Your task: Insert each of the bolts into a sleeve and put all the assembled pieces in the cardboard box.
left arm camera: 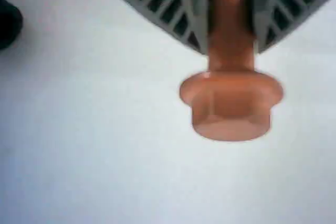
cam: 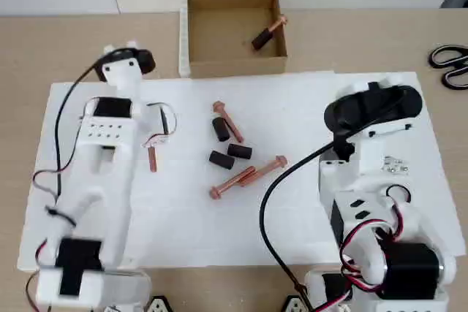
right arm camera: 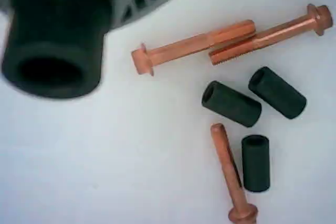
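My left gripper [left arm camera: 231, 19] is shut on the shank of a copper bolt [left arm camera: 231, 103], its hex head hanging just above the white sheet; from above the held bolt [cam: 152, 158] is left of the pile. My right gripper [right arm camera: 63, 19] is shut on a black sleeve [right arm camera: 52, 51], bore facing the camera, beside the pile. Loose on the sheet lie three bolts [right arm camera: 194, 48] [right arm camera: 273, 30] [right arm camera: 231, 177] and three black sleeves [right arm camera: 231, 103] [right arm camera: 276, 92] [right arm camera: 255, 162]. The cardboard box [cam: 201, 31] stands at the back, with one assembled piece [cam: 267, 33] inside.
Scissors [cam: 450, 63] lie at the table's far right edge. A few small screws [cam: 395, 166] are part of the right arm. Cables trail from both arms across the sheet's near side.
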Available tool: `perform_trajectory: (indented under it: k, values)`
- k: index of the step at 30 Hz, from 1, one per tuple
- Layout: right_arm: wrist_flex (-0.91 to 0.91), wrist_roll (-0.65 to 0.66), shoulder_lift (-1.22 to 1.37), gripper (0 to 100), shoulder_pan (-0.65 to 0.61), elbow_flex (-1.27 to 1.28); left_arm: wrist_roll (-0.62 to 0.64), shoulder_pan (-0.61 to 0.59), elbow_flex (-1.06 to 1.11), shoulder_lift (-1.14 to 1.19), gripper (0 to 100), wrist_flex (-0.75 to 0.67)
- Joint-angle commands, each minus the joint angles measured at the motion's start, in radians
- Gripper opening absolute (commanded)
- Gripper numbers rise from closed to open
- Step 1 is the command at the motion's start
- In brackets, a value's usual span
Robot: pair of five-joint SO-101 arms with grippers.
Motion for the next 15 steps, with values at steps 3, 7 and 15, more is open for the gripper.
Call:
perform_trajectory:
  k: [3, 7, 15]
  values:
    - [-0.027, 0.009, -0.008, 0.4, -0.005, -0.002, -0.078, -0.005, -0.004, 0.161, 1, -0.095]
    - [-0.025, 0.009, -0.008, 0.4, -0.005, -0.002, -0.092, -0.009, -0.039, 0.224, 1, -0.103]
    - [-0.021, 0.009, -0.008, 0.4, -0.005, 0.0, -0.091, -0.008, -0.051, 0.245, 8, -0.107]
